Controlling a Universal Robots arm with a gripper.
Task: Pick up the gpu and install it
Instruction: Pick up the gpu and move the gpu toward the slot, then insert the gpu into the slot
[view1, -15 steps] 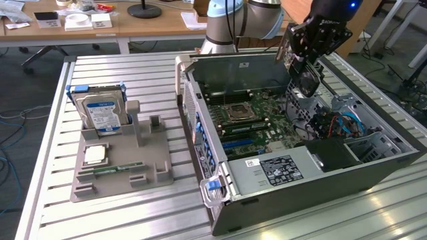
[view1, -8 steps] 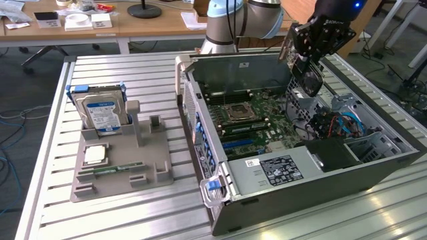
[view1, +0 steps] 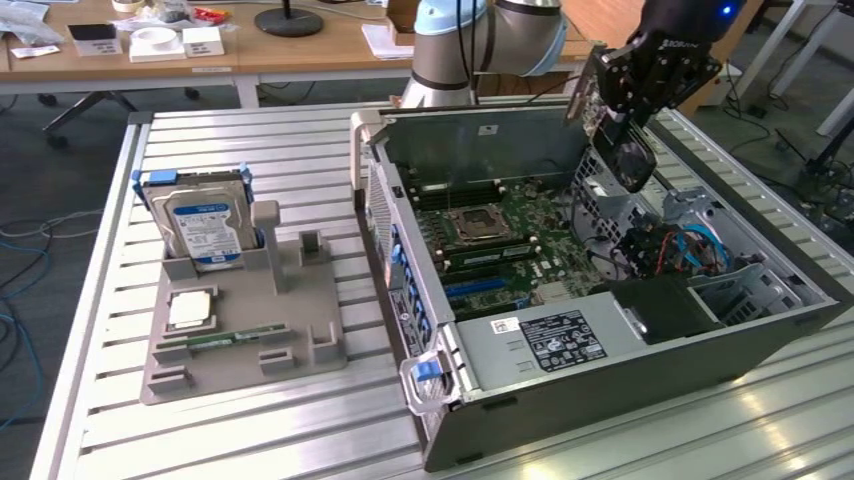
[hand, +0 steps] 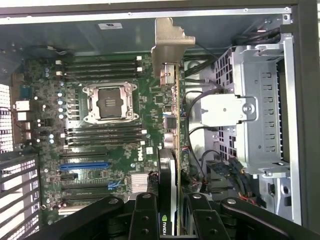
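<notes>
Green board edge-on between black jaws: gpu (hand: 173, 125) gripped, jaws closed narrow on its two faces at the fan end. Held in the air over the open case (view1: 641, 390), toward the exterior view's right, tilted, with the black fan block (view1: 627, 155) turned to the exterior camera. Silver bracket (hand: 169, 42) at the end farthest from the jaws, seen in the wrist view against the case's grey inner wall. Not yet seated: hanging above the motherboard (view1: 501, 235), clear of it in the exterior view.

Flat in the case under the card: square socket (hand: 109, 102), rows of dark memory slots on two sides of it, a blue slot (hand: 84, 165) and darker slots close by. Just beside the card in the wrist view, a silver drive cage (hand: 260, 110); around it, black, blue and orange cables (view1: 687, 248). At the near end of the case, a grey power supply (view1: 561, 340) with a white label.

On the slatted aluminium bench (view1: 267, 150), well apart from the case at the exterior view's left, a grey holder (view1: 300, 345) carrying a blue-labelled hard drive (view1: 200, 225) upright, a square chip (view1: 191, 310) lying flat and a ram stick (view1: 234, 337) just in front of the chip
</notes>
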